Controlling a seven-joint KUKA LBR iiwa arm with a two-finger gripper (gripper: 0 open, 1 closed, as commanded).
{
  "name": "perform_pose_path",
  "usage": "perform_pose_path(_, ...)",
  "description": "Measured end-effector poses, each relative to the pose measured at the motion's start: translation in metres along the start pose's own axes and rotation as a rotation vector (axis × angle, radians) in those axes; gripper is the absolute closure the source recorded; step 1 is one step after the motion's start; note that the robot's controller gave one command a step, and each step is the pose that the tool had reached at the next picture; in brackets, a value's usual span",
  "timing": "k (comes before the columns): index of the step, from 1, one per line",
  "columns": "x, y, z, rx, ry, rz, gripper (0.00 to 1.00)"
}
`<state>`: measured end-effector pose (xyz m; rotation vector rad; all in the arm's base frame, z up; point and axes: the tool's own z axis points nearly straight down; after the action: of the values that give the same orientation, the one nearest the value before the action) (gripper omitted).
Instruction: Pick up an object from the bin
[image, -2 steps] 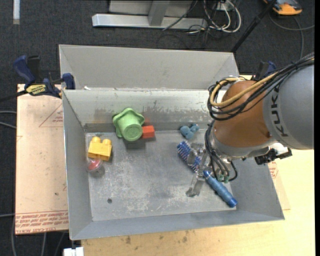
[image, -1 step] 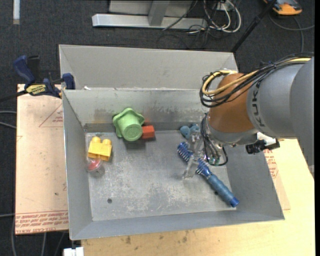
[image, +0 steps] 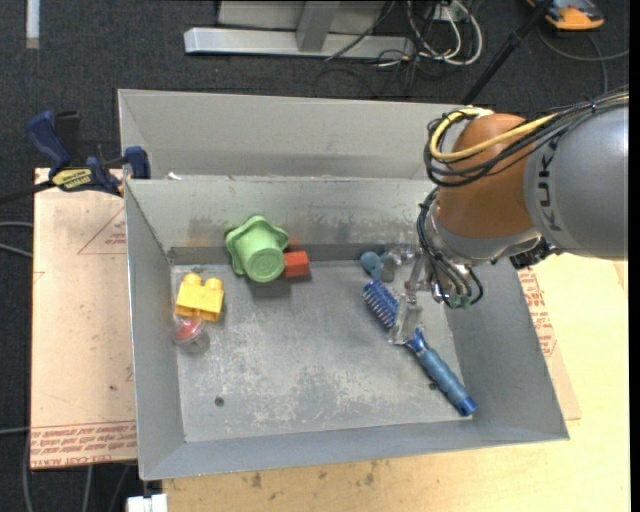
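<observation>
1. We see the grey metal bin (image: 300, 400), its sheet floor scuffed and dull and its walls sloping outward. A few things lie loose on the floor, some of them close together.
2. The arm comes in from the right. Its wrist carries a smooth, rounded orange cover (image: 485, 180) with yellow cables (image: 455, 135) looped over it.
3. The jaws hang below that cover, low in the right part of the bin. They are right over the neck of a blue plastic brush (image: 438, 373).
4. The brush lies flat on the floor. Its ridged bristle head sits just left of the jaws, and its slim rounded handle runs down and to the right towards the bin's near right corner.
5. We cannot tell how far open the jaws are, nor whether they touch the brush; the metal parts there are tangled with wires.
6. A small blue-grey rounded piece (image: 372, 262) sits near the back wall, just above the bristle head.
7. At the back left, a green plastic cup (image: 255, 250) with a wavy rim lies on its side. It is beside a small orange-red block (image: 296, 264).
8. At the left, a yellow studded toy brick (image: 200, 297) lies just above a small clear, pinkish thing (image: 188, 335).
</observation>
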<state>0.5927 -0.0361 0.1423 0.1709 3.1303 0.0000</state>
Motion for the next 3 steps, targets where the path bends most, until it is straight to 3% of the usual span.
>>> perform_pose_path(1,-0.03,-0.003,0.076,0.0,0.005,-0.007,0.0)
perform_pose_path(2,-0.03,-0.002,0.073,-0.002,0.005,-0.007,1.0)
perform_pose_path(3,-0.013,-0.011,-0.039,-0.001,-0.003,-0.015,1.0)
